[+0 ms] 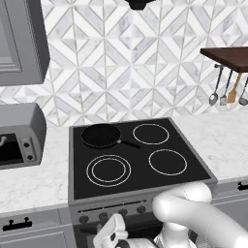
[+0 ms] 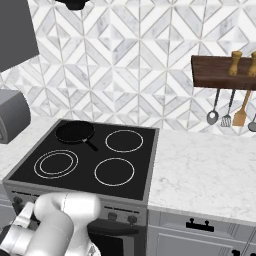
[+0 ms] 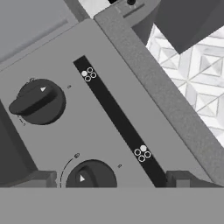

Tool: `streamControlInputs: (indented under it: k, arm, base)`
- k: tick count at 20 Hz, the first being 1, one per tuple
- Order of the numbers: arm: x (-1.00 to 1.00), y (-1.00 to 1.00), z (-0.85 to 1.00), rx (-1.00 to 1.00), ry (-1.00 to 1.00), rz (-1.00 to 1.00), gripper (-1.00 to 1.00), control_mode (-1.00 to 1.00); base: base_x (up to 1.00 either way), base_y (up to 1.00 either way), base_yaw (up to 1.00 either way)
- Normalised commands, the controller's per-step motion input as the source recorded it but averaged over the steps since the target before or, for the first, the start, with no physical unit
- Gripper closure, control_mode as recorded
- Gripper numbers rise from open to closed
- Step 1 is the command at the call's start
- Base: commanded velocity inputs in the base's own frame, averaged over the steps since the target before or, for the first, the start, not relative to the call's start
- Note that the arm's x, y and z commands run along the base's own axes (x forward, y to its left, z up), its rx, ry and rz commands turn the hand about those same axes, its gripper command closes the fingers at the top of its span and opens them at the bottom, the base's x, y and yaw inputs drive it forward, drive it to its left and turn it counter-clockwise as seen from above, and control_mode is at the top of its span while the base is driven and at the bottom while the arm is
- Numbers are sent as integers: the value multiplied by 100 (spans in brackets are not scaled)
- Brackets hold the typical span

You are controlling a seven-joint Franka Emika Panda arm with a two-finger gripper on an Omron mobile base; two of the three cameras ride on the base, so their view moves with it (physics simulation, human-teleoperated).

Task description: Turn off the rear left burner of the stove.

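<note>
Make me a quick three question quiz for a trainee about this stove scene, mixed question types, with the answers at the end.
1. True or false: the black skillet sits on the double white-ringed zone.
2. Multiple choice: In the right base view, what hangs under the wooden shelf? A) mugs B) utensils C) towels
3. Fill in: In the hand view, the gripper faces the stove front panel with ___ dark knobs in sight.

Key: 1 false, it is on the rear left burner. 2 B. 3 two.
</note>
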Motion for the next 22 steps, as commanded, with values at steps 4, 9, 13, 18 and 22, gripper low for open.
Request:
streamControlInputs:
  k: [4,9,13,18,22]
  arm:
    - [0,0,-1,4,0,3,-100,-100]
    - [5,-3,-12,-6,-4,0,-100,-100]
    - [9,0,-19,-11,-1,0,-100,-100]
    - [5,3,-29,-15,0,0,-100,-100]
    - [9,13,-22,-13,0,1,-100,-100]
  base:
    - [0,0,0]
    - [0,0,0]
    - [0,0,0]
    - [0,0,0]
    - [0,0,0]
